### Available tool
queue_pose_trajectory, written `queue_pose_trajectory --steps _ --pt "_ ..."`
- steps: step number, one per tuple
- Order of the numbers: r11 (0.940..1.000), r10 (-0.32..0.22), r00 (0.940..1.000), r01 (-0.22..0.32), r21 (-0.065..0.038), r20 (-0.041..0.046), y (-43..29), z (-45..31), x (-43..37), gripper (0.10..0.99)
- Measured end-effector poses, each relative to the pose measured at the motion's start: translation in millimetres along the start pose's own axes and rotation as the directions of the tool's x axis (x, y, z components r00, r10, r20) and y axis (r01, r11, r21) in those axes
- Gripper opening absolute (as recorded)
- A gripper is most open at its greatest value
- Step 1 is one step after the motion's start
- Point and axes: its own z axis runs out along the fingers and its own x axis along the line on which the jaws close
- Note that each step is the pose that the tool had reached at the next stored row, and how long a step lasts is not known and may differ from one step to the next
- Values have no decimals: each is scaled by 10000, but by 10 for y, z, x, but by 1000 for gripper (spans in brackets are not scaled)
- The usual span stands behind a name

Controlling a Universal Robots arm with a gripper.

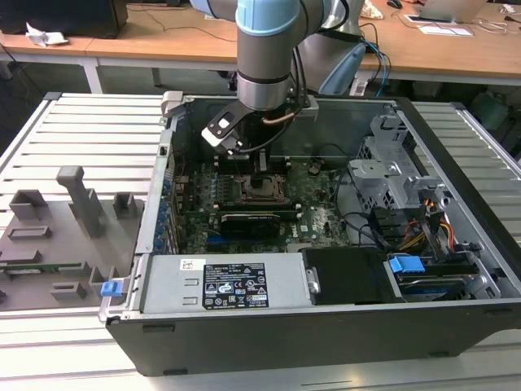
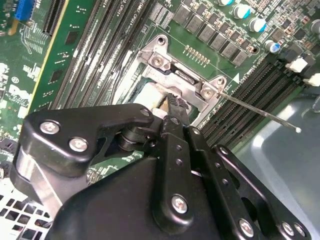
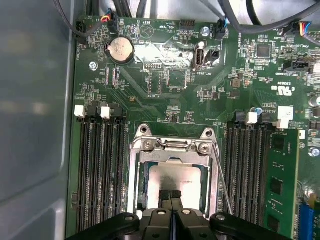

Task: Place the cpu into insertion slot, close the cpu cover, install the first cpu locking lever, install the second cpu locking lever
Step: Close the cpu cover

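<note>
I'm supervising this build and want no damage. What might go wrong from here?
1. The gripper sits low over the cpu cover, its closed tips by the cpu; a slip could scratch the chip.
2. A locking lever juts free of the board and looks unlatched, so the cover may lift.
3. The memory slots stand close on both sides; a sideways drift could hit them.

The chip (image 3: 175,181) lies in the socket (image 3: 135,172), memory slots (image 3: 100,175) on both sides, the tool (image 3: 170,196) over one edge.

A robotics lab: open computer case (image 1: 326,334) on slatted metal bench (image 1: 81,130), cluttered desks (image 1: 472,50) behind
</note>
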Motion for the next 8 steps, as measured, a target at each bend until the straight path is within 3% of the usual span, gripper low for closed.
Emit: queue_pose_trajectory --steps 3,8 --pt "10000 -1 10000 1 2 2 1 -55 0 106" --pt "10000 0 10000 0 1 1 44 -55 -2 106"
